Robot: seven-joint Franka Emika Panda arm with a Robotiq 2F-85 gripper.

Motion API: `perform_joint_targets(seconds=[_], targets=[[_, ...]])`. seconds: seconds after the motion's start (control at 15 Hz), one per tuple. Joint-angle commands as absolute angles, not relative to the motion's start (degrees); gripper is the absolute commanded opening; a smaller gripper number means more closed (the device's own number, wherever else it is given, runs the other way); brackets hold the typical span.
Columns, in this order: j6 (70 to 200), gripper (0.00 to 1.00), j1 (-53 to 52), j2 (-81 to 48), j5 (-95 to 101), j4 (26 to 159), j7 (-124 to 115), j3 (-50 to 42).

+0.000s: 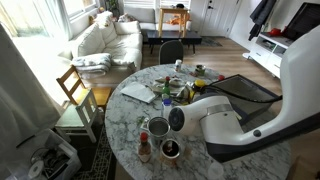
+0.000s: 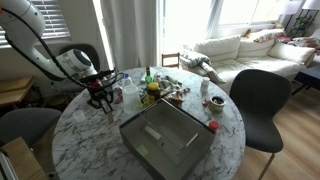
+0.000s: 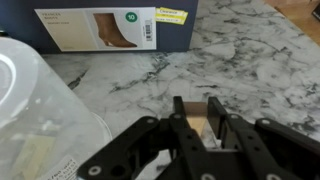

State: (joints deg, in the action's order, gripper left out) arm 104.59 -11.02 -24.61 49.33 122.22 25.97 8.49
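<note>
Though cluttered, marble table, sofa beyond.

Daylight poured in from windows, blown out along the top of both exterior views. Marble table was evenly lit with soft shadows. In the wrist view, the clear tub at left was blurred and the gripper dark.

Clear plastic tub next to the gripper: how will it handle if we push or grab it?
The clear plastic tub looks thin-walled with little inside, so it is probably light. A push would likely slide it on the smooth marble table rather than tip it. Its rounded, glossy wall may flex and slip in a pinch from the gripper.
</note>
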Motion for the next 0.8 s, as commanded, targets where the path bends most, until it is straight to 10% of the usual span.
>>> perform_joint_targets(seconds=[0.0, 0.4, 0.73], targets=[[103.32, 0.55, -10.27, -25.93, 49.18, 121.62, 26.18, 9.43], [103.00, 0.98, -10.27, -24.26, 49.25, 122.18, 25.67, 9.59], [102.21, 1.00, -8.37, -19.55, 45.03, 123.49, 24.38, 9.27]])
